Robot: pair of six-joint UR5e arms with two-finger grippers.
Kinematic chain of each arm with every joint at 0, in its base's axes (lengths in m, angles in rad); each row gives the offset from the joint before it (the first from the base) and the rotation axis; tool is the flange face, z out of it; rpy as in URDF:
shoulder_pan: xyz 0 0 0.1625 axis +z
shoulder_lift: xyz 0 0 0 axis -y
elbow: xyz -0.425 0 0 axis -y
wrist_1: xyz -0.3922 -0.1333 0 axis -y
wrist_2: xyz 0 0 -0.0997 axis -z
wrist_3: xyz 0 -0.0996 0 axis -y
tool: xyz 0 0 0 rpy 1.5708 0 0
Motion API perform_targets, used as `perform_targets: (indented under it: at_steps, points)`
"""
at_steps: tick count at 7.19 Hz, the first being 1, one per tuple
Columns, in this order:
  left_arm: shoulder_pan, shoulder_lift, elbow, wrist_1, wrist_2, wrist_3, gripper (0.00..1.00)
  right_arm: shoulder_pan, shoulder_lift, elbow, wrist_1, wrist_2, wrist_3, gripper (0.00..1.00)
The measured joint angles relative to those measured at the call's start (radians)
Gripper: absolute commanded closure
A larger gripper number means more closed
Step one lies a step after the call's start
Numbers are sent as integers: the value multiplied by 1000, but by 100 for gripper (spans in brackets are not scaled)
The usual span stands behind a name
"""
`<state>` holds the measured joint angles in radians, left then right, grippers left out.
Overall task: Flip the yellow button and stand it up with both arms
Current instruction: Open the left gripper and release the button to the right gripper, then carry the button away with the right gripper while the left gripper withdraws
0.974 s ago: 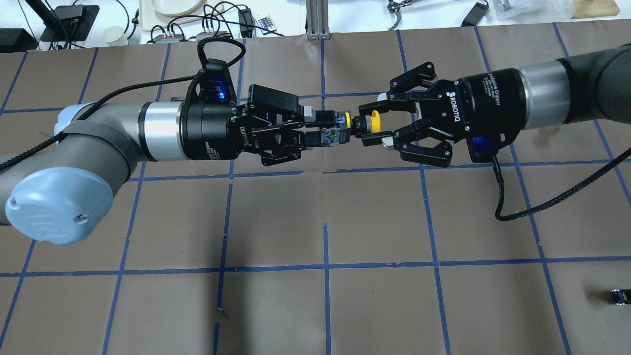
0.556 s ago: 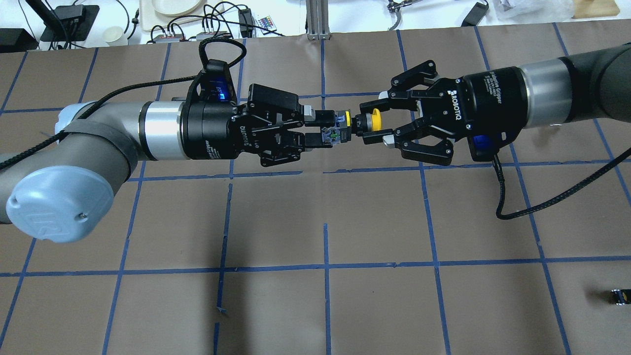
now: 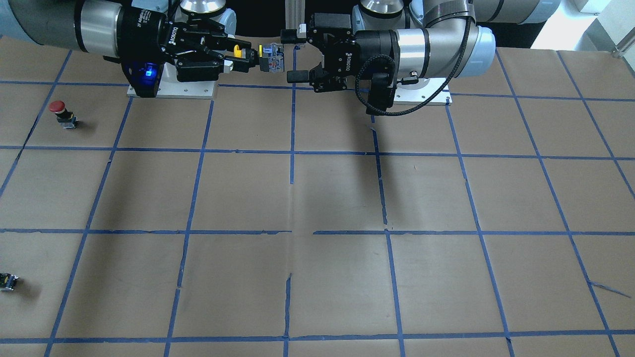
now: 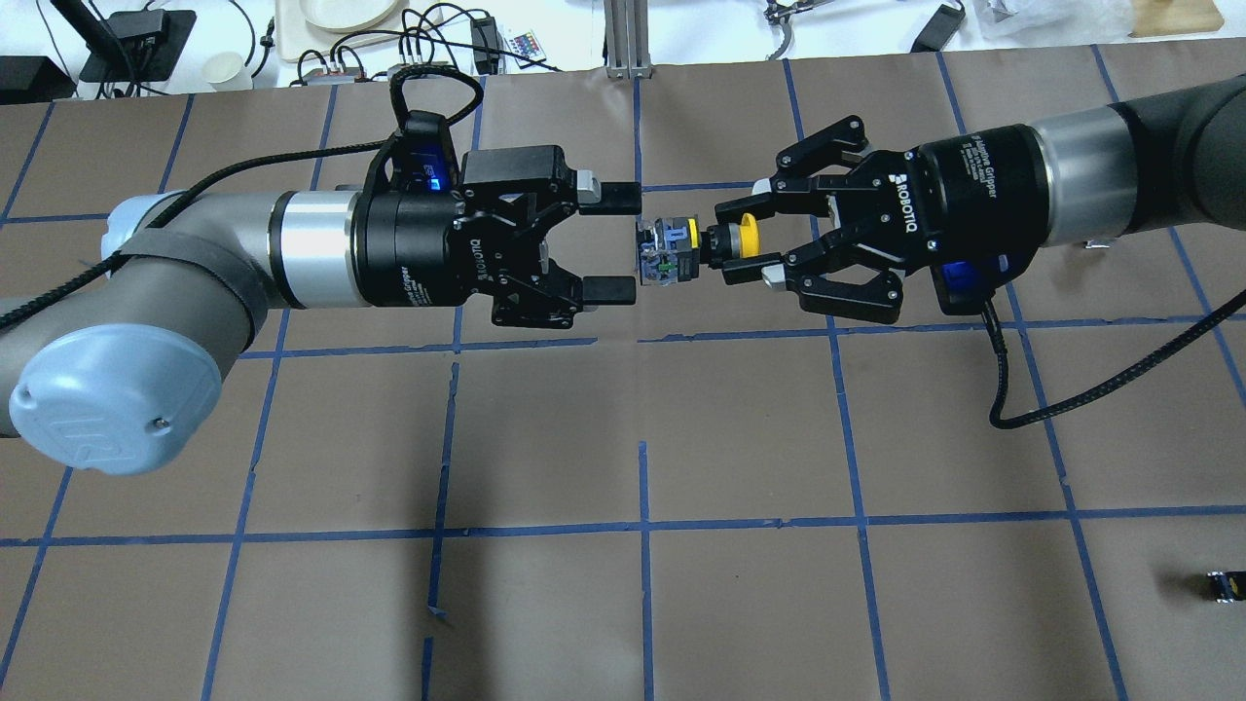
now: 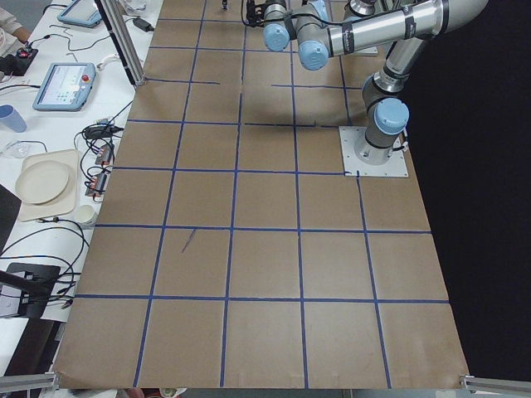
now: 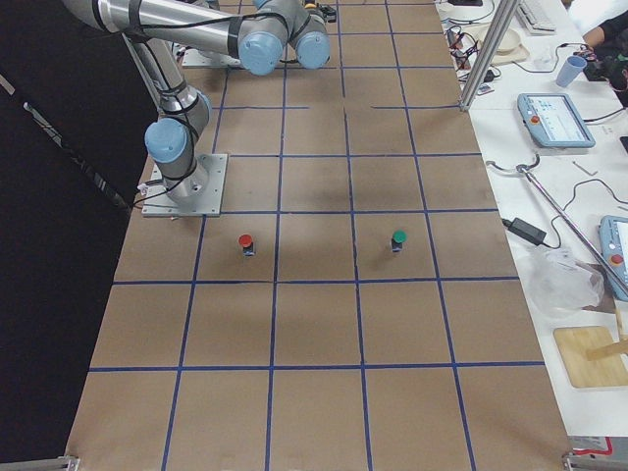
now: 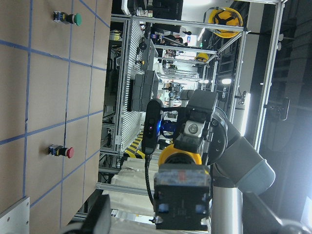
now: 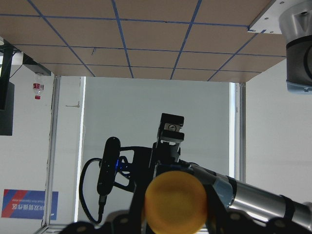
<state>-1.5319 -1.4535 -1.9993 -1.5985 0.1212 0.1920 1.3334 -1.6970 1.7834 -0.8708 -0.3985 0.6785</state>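
Note:
The yellow button [image 4: 667, 253] is held level in the air over the table's far middle. Its yellow cap [image 4: 745, 237] points to the right arm and its contact block to the left arm. My right gripper [image 4: 728, 240] is shut on the button's neck, just behind the cap. My left gripper [image 4: 611, 243] is open, with its fingers apart just left of the contact block and not touching it. In the front-facing view the button [image 3: 272, 56] hangs between the right gripper [image 3: 243, 57] and the left gripper [image 3: 292, 55]. The left wrist view shows the block's underside [image 7: 181, 197]. The right wrist view shows the cap [image 8: 175, 200].
A red-capped button [image 3: 62, 111] stands on the brown paper on the robot's right side, and it also shows in the right side view [image 6: 246, 242]. A green-capped button [image 6: 397, 238] stands beyond it. Cables and devices line the far bench.
My left gripper has opened and let go of the contact block. The right gripper has closed on the button's neck and now holds it alone.

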Motion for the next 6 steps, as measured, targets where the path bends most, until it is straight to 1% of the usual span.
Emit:
perform_targets:
  at_steps: [1, 2, 3, 5, 6]
  points:
    - [12, -5, 1, 104, 106, -109, 1, -27, 4, -30, -25, -104, -1, 98]
    - [34, -11, 1, 189, 253, -190, 1, -63, 6, -65, -57, -214, -8, 97]
    - [70, -17, 2, 229, 409, -226, 1, -89, 10, -88, -95, -306, -13, 97]
    - [150, -30, 1, 258, 788, -241, 1, -104, 21, -103, -195, -485, -60, 97]
    - [167, -36, 5, 270, 961, -239, 1, -106, 27, -103, -243, -564, -115, 97]
